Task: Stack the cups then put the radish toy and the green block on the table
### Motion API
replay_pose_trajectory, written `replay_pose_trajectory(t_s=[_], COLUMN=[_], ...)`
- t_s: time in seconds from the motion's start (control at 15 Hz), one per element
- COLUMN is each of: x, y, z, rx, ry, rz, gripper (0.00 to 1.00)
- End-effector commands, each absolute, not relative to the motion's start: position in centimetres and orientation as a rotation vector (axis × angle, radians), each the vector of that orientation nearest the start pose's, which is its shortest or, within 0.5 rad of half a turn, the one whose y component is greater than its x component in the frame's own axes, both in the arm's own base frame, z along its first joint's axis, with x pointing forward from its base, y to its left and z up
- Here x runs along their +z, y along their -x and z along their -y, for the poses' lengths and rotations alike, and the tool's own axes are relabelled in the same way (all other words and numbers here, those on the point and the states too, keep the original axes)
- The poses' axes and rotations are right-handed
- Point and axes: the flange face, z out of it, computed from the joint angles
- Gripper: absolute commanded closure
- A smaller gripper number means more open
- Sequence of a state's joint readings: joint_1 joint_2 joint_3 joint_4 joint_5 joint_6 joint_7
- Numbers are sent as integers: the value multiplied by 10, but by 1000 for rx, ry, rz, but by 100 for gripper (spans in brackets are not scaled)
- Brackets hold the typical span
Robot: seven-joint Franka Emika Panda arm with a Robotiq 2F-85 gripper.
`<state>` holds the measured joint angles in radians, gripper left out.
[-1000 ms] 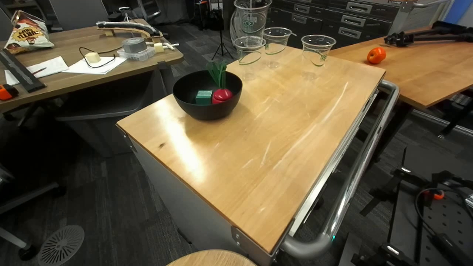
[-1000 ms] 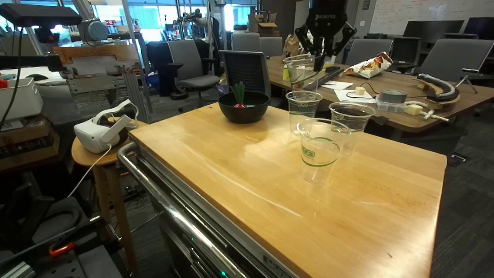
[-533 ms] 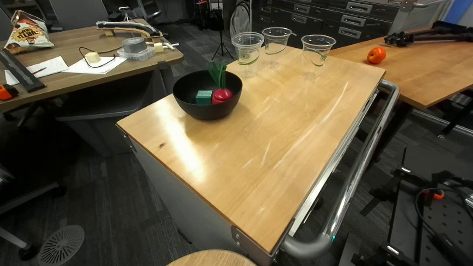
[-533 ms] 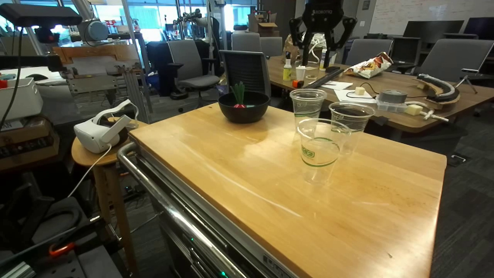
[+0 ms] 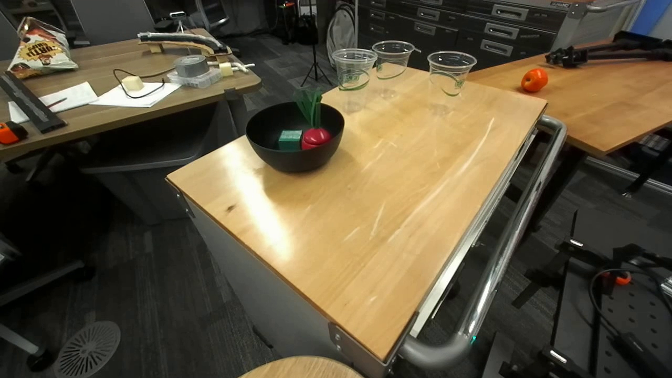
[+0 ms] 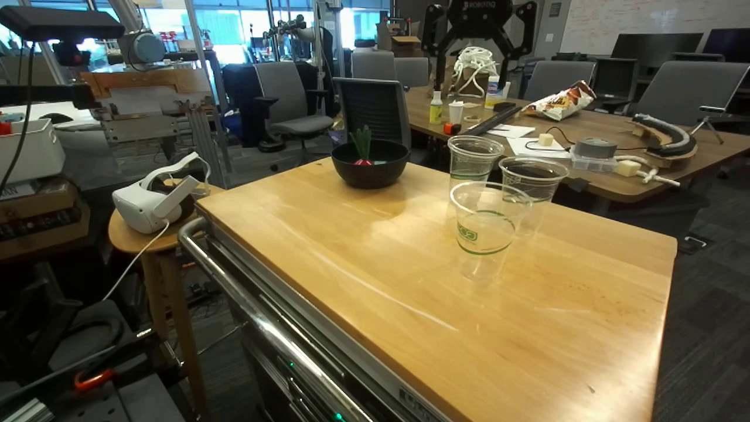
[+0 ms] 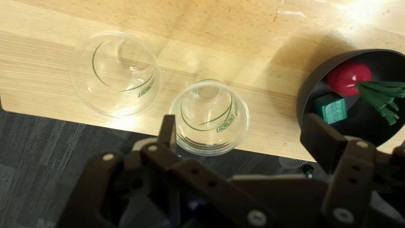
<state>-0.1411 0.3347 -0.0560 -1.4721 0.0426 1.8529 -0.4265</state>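
Note:
Clear cups stand upright on the light-wood table (image 5: pixel 399 220): one nested stack (image 5: pixel 353 79) (image 6: pixel 473 161) (image 7: pixel 210 120) and two single cups (image 5: pixel 452 79) (image 6: pixel 491 234), one of which (image 7: pixel 115 76) shows beside the stack in the wrist view. A black bowl holds the radish toy (image 5: pixel 316 137) (image 6: pixel 363 152) (image 7: pixel 348 79) and the green block (image 5: pixel 290 139) (image 7: pixel 331 109). My gripper (image 6: pixel 470 79) (image 7: pixel 239 129) is wide open with nothing between its fingers, raised above the stack. In the wrist view the stack's rim lies just beyond one finger. An exterior view leaves the gripper out of frame.
The black bowl (image 5: pixel 295 157) (image 6: pixel 370 170) (image 7: pixel 303 85) sits near the stack on the same table. Along one table edge runs a metal rail (image 5: pixel 525 220) (image 6: pixel 263 316). A cluttered desk (image 5: pixel 115 115) (image 6: pixel 615 176) stands close by. A headset (image 6: pixel 149 202) rests on a stool.
A second ago the gripper was shut on a cup above another. That cup dropped into the one below, forming the nested stack. The jaws spread wide and the gripper rose slightly.

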Motion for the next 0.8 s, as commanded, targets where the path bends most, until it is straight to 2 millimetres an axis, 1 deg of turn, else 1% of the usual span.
replay_pose_trajectory(t_s=[0.0,0.07,0.73], x=[490,488,491], y=[-657,-658,-659], z=[123,123,123], rx=[-73,-69,-77], ry=[3113,3112,3114], rz=[347,347,347], gripper=[2,1,1])
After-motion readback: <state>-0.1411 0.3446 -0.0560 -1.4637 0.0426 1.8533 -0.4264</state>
